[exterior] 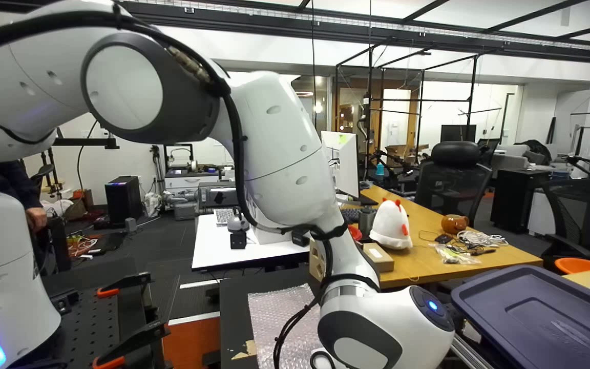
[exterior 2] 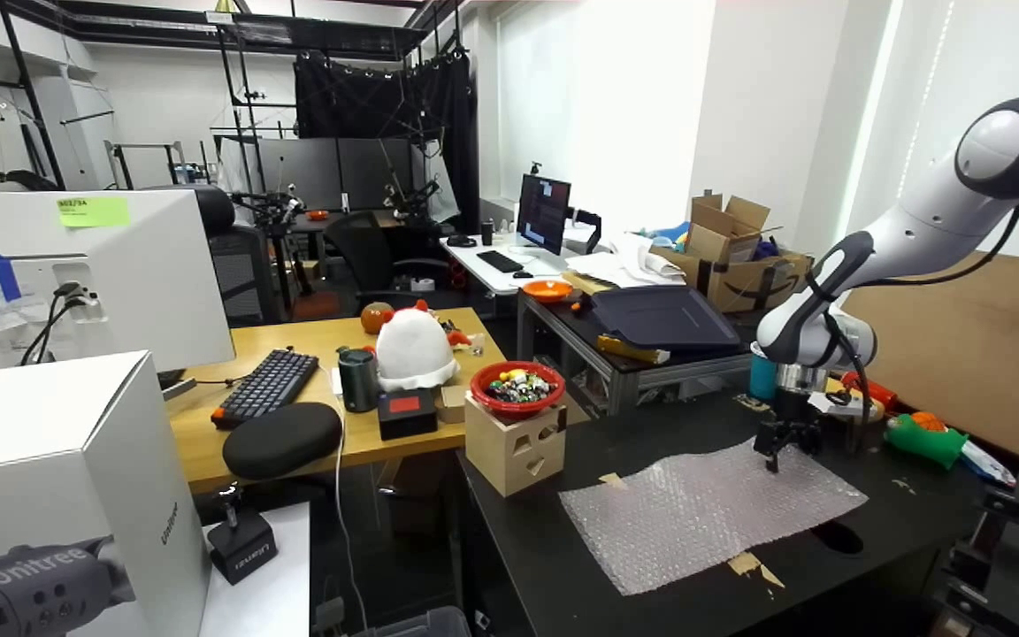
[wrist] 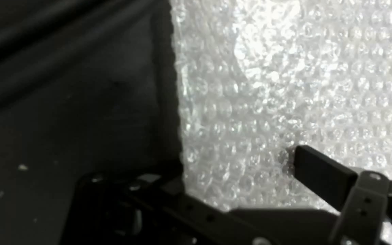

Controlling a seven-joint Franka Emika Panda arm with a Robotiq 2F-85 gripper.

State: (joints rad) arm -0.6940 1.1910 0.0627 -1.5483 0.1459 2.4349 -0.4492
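Parted, empty jaws straddle the edge of the bubble wrap [wrist: 243, 112], dark tabletop [wrist: 104, 126] at nine o'clock in the wrist view; a low, slow squeeze seems best.

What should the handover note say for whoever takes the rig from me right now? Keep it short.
Gripper: open, pointing down at an edge of the bubble wrap; contact is hard to tell.
Things: bubble wrap lies spread on the black table, near the wooden box.
Done: gripper is down at the bubble wrap's edge.
Left: the grip itself; the bubble wrap looks neither held nor lifted.
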